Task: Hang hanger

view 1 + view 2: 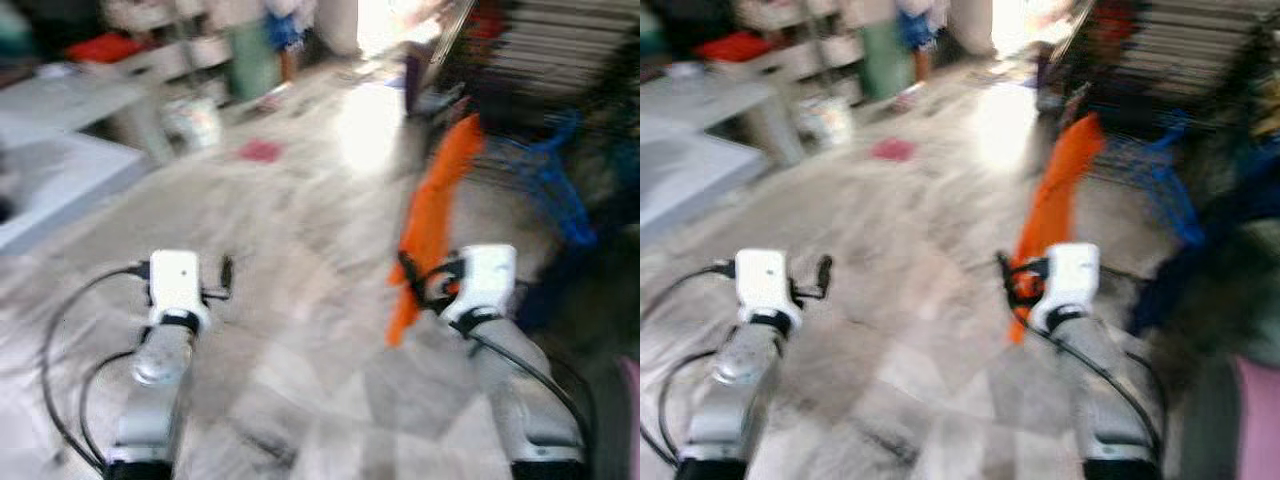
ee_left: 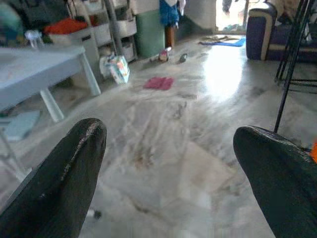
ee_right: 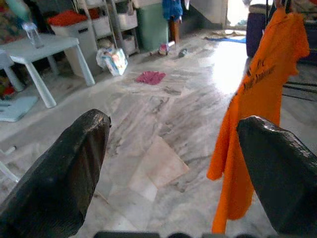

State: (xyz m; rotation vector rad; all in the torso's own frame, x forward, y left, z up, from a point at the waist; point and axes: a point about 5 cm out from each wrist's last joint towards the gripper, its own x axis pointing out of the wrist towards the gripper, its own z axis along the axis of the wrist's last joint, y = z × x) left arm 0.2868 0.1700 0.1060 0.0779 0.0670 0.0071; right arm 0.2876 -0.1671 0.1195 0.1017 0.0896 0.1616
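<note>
Right wrist view showed the right gripper [image 3: 173, 168] spread wide, grasping nothing; orange shirt [image 3: 257, 109] hung just ahead, its hanger indistinct. Left gripper [image 2: 168, 173] likewise splayed, empty. Best to steady before reaching; head views were blurred.

The floor [image 3: 163, 129] is pale grey marble with darker grey veins and one pinkish-beige tile. An orange shirt [image 3: 257, 114] carries a line of black lettering across its front. A pink cloth [image 3: 150, 77] lies on the floor. The table [image 3: 39, 49] is white, and a bin [image 3: 67, 17] behind it holds something red. A green cabinet [image 3: 151, 25] stands by blue clothing [image 3: 171, 9]. The sofa [image 2: 260, 25] is dark blue with a cream top. Each arm is silver with a white wrist block [image 1: 175, 278], and the fingers [image 2: 64, 173] are black.
</note>
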